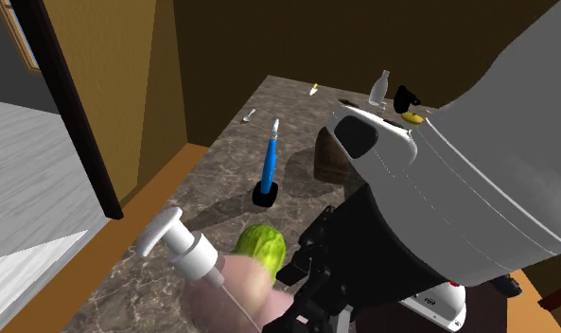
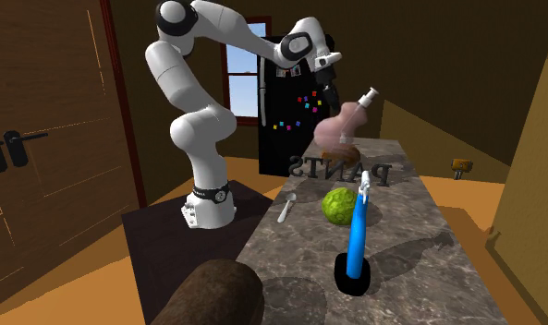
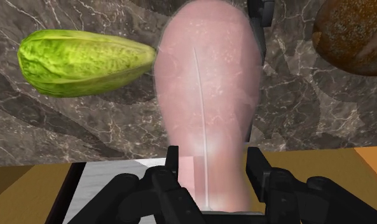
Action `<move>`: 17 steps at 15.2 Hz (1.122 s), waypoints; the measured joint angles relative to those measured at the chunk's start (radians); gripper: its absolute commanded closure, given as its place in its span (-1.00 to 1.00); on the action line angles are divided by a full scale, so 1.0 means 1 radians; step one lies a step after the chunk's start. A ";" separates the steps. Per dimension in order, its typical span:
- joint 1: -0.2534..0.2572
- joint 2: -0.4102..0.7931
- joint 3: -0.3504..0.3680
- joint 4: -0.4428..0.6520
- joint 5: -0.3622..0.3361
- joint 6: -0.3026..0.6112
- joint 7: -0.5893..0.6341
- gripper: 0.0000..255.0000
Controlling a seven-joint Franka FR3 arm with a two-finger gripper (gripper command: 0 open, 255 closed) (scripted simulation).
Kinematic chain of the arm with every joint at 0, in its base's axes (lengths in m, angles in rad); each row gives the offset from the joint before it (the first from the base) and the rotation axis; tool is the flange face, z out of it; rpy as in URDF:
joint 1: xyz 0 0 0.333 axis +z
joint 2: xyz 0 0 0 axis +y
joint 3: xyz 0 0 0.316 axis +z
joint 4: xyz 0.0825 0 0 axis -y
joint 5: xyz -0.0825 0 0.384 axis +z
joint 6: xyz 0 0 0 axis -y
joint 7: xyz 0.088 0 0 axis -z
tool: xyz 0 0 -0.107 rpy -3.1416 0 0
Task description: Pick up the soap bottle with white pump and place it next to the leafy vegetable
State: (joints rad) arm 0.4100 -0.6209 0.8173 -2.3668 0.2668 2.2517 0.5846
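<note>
The gripper [image 3: 213,162] is clamped on the soap bottle [image 3: 206,102], one black finger [image 3: 173,167] pressed to each side of its pink, see-through body. In the second exterior view the gripper [image 2: 330,106] holds the bottle [image 2: 340,134] in the air above the marble counter [image 2: 429,231], tilted so that the white pump [image 2: 367,96] points toward 1 o'clock. From the bottle there, the leafy vegetable [image 2: 339,205] lies on the counter toward 6 o'clock, well below it, and a brown round thing [image 2: 344,153] sits right under it. A blue brush [image 2: 357,226] stands in a black holder [image 2: 352,275] at 5 o'clock from the vegetable, and a spoon [image 2: 286,210] lies at its 9 o'clock. A row of dark letters [image 2: 341,171] stands on the counter behind the vegetable, and a black fridge [image 2: 286,111] is behind the arm. In the shoulder view the bottle [image 1: 233,293] is at 7 o'clock in the picture, its pump [image 1: 177,240] aimed toward 10 o'clock, with the vegetable [image 1: 261,244] showing just beyond it at its 1 o'clock and the gripper [image 1: 305,284] at its 3 o'clock. The brush [image 1: 270,163] stands at 12 o'clock from the vegetable. In the wrist view the vegetable [image 3: 85,63] lies on the counter [image 3: 295,114] beside the bottle, and the brown thing [image 3: 352,35] lies on the bottle's other side.
</note>
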 measured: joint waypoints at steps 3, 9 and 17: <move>-0.003 0.010 0.020 -0.030 0.004 0.041 0.007 1.00; -0.013 0.035 0.060 -0.089 0.008 0.126 0.021 1.00; -0.040 0.080 0.128 -0.160 0.007 0.246 0.048 1.00</move>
State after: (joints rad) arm 0.3698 -0.5407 0.9456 -2.5269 0.2741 2.4975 0.6327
